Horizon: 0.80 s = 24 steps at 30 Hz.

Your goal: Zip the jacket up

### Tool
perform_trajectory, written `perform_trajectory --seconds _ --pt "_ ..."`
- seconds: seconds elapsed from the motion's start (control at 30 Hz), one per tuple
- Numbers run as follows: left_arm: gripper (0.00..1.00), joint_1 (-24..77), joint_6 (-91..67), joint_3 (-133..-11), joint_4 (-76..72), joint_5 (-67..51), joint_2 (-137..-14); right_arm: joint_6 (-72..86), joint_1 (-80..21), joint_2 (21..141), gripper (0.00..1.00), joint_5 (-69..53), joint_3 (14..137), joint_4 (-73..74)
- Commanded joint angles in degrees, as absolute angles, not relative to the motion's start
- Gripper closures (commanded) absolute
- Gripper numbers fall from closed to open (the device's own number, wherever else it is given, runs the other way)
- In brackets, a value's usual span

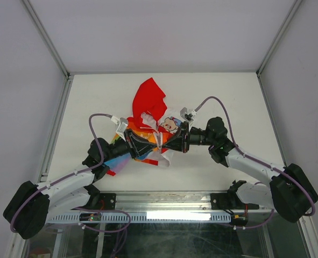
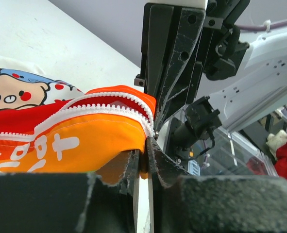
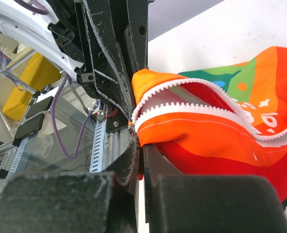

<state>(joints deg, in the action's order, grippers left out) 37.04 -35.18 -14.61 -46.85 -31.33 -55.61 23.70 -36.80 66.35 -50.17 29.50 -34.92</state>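
Observation:
The jacket (image 1: 154, 115) lies crumpled mid-table, its red hood (image 1: 150, 97) towards the back. My left gripper (image 1: 151, 143) and right gripper (image 1: 170, 141) meet tip to tip over its front hem. In the left wrist view the left gripper (image 2: 144, 148) is shut on the orange fabric edge (image 2: 85, 141) just below the white zipper teeth (image 2: 102, 106). In the right wrist view the right gripper (image 3: 140, 145) is shut on the facing orange edge (image 3: 206, 133). The two rows of zipper teeth (image 3: 192, 109) are apart and come together at the pinched end. I cannot pick out the slider.
The white table (image 1: 94, 97) is walled on the left, right and back, with metal posts (image 1: 48, 37) at the corners. An aluminium rail (image 1: 164, 215) runs along the near edge. Purple cables (image 1: 97, 118) loop above both wrists.

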Motion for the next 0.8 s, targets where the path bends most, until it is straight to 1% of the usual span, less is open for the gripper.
perform_trajectory --seconds 0.0,0.07,0.23,0.37,0.43,0.5,0.6,0.63,0.77 --pt "0.86 37.0 -37.29 -14.56 -44.83 -28.05 -51.48 24.7 -36.4 66.77 1.0 -48.72 33.16 -39.21" --pt "0.81 36.96 -38.76 -14.69 -45.57 -27.93 -51.21 25.35 -36.54 66.97 1.0 -48.88 32.6 -40.0" --pt "0.76 37.0 -42.22 -14.08 -50.31 -29.23 -52.99 26.14 -36.47 66.91 1.0 -49.29 31.8 -40.56" --pt "0.74 36.97 -43.51 -14.22 -52.65 -30.13 -55.43 26.36 -36.56 66.88 1.0 -49.31 31.53 -40.67" --pt "0.74 36.98 -43.74 -14.4 -53.36 -30.43 -56.44 26.53 -36.56 66.86 1.0 -49.24 31.49 -40.89" --pt "0.78 37.08 -43.85 -14.56 -53.75 -30.72 -57.15 26.63 -36.64 66.86 1.0 -49.25 31.43 -40.93" --pt "0.98 37.07 -43.86 -14.93 -53.85 -31.66 -57.86 26.63 -36.72 66.8 1.0 -48.85 31.4 -40.87" --pt "1.0 37.03 -43.86 -15.0 -53.74 -31.95 -57.96 26.63 -36.71 66.8 1.0 -48.68 31.42 -40.87" --pt "1.0 37.11 -44.08 -15.28 -50.83 -34.1 -58.25 26.63 -35.88 66.51 1.0 -46.47 32.55 -40.22"
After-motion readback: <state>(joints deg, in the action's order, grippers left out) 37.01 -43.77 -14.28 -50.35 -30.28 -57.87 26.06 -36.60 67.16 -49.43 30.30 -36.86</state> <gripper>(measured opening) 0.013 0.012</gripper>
